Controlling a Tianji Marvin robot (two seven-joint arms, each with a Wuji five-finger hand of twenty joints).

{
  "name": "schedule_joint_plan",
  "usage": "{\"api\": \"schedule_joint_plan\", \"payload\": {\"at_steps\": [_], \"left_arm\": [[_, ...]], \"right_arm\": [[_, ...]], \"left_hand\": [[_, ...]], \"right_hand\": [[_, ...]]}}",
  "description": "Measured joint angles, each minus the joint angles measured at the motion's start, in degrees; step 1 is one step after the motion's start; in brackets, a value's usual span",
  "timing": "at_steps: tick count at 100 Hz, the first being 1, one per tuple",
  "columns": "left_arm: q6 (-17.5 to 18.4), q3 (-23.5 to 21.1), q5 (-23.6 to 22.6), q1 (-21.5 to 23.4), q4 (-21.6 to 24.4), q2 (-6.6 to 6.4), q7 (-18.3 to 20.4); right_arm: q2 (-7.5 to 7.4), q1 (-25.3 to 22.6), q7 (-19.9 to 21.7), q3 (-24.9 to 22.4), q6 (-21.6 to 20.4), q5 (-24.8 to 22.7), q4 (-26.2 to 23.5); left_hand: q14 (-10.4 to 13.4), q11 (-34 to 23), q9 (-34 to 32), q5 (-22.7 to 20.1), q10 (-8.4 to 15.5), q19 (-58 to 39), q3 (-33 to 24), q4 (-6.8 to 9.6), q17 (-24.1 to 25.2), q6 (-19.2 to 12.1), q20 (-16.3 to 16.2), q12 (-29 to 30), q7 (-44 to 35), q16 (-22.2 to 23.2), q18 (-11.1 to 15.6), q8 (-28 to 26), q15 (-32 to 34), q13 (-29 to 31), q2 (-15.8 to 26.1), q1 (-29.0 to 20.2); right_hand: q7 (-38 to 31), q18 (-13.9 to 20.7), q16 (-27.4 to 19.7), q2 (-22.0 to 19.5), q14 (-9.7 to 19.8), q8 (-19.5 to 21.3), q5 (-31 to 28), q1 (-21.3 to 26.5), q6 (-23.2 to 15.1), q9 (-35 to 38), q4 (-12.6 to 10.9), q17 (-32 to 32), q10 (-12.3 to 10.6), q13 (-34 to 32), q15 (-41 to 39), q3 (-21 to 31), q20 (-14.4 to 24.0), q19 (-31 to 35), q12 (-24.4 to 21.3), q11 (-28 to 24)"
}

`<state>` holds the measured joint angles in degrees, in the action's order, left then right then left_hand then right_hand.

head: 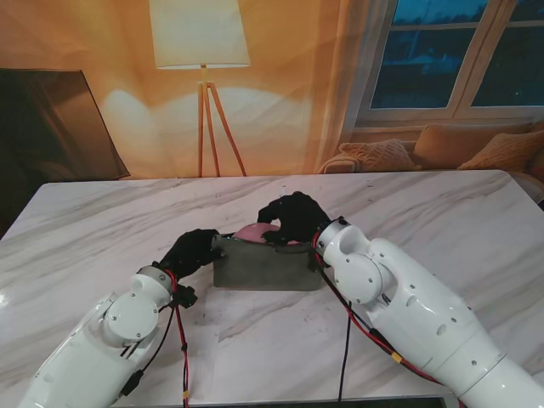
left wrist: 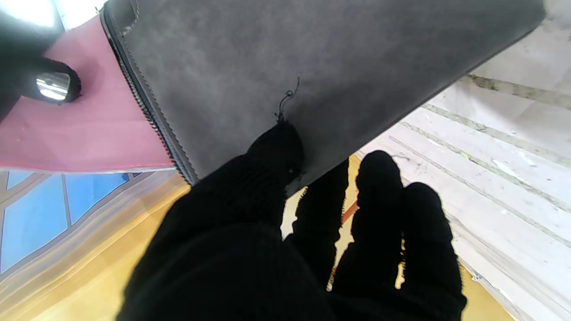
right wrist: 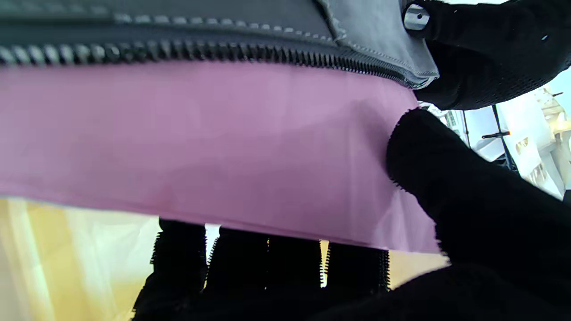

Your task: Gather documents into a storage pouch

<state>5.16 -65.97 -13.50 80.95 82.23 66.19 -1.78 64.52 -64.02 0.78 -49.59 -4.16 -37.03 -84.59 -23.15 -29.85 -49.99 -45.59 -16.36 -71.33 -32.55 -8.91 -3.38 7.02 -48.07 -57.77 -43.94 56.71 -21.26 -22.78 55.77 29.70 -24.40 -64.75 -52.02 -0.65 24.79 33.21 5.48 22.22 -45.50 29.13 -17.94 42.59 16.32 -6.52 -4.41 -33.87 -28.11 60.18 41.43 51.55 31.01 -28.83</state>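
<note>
Pouch: the grey pouch stands on its long edge in the middle of the stand picture, on the white marble table. Its zipper is open along the top.
Paper: a pink paper sticks up out of the open top of the pouch. Part of it is inside and part is still out. In the right wrist picture it fills the middle, touching the zipper teeth.
Left hand: the left hand wears a black glove and sits at the left end of the pouch. Its thumb presses on the grey side and the other fingers go behind the edge, so it pinches the pouch.
Right hand: the right hand, also in a black glove, is over the top of the pouch, a bit right of the middle of the stand picture. Its thumb is on one face of the pink paper and its fingers are behind it, but it does not pinch the paper yet.
Behind the table: a floor lamp glows at the upper left, and a window is at the upper right.
</note>
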Motion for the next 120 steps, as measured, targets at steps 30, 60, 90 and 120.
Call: {"api": "schedule_joint_plan", "payload": {"at_steps": [30, 60, 90, 120], "left_arm": [[0.0, -0.1, 0.2, 0.2, 0.1, 0.07, -0.3], [0.0, 0.1, 0.5, 0.1, 0.1, 0.09, -0.3], [0.1, -0.1, -0.2, 0.2, 0.1, 0.09, -0.2], [0.4, -0.1, 0.3, 0.1, 0.2, 0.14, -0.4]], "right_arm": [[0.93, -2.1, -6.9, -0.6, -1.1, 1.8, 0.3], [2.60, -2.4, -11.4, 0.3, -1.1, 2.7, 2.4], [0.41, 0.3, -5.0, 0.1, -6.5, -6.6, 1.7], [-0.97, 3.7, -1.8, 2.3, -7.3, -7.3, 1.5]], "left_hand": [[0.0, 0.0, 0.0, 0.0, 0.0, 0.0, 0.0, 0.00, 0.0, -0.1, 0.0, 0.0, 0.0, 0.0, 0.0, 0.0, 0.0, 0.0, 0.0, 0.0], [0.0, 0.0, 0.0, 0.0, 0.0, 0.0, 0.0, 0.00, 0.0, -0.1, 0.0, 0.0, 0.0, 0.0, 0.0, 0.0, 0.0, 0.0, 0.5, -0.2], [0.0, 0.0, 0.0, 0.0, 0.0, 0.0, 0.0, 0.00, 0.0, -0.1, 0.0, 0.0, 0.1, 0.0, 0.0, 0.5, 0.0, 0.0, 0.5, 0.0], [0.0, -1.5, 0.0, 0.0, 0.0, 0.0, -0.3, -0.01, 0.0, 0.0, 0.0, 0.0, 0.2, 0.0, 0.0, 0.7, 0.5, 0.1, 0.4, 1.3]], "right_hand": [[3.5, -1.5, 1.4, -7.1, -2.1, 0.3, -0.4, 9.9, 4.0, 7.4, 0.8, -14.0, 2.0, -13.4, -9.9, -9.3, 4.0, 13.1, 5.5, -1.4], [8.4, -2.8, 3.0, -6.7, -2.9, 4.1, -3.9, 14.0, 10.1, 13.8, 0.7, -35.6, 6.4, -31.9, -29.5, -10.4, 2.7, 37.3, 5.6, -8.4], [10.0, -2.1, 5.7, -4.7, -0.9, 4.8, -6.3, 14.0, 10.6, 16.6, 0.7, -42.0, 6.2, -36.1, -41.9, -10.4, 2.7, 43.9, 7.7, -12.2], [10.3, -1.9, 6.0, -4.6, -0.9, 5.3, -6.9, 14.0, 11.0, 17.2, 0.7, -40.4, 6.1, -36.1, -42.5, -9.9, 2.7, 43.9, 7.8, -12.0]]}}
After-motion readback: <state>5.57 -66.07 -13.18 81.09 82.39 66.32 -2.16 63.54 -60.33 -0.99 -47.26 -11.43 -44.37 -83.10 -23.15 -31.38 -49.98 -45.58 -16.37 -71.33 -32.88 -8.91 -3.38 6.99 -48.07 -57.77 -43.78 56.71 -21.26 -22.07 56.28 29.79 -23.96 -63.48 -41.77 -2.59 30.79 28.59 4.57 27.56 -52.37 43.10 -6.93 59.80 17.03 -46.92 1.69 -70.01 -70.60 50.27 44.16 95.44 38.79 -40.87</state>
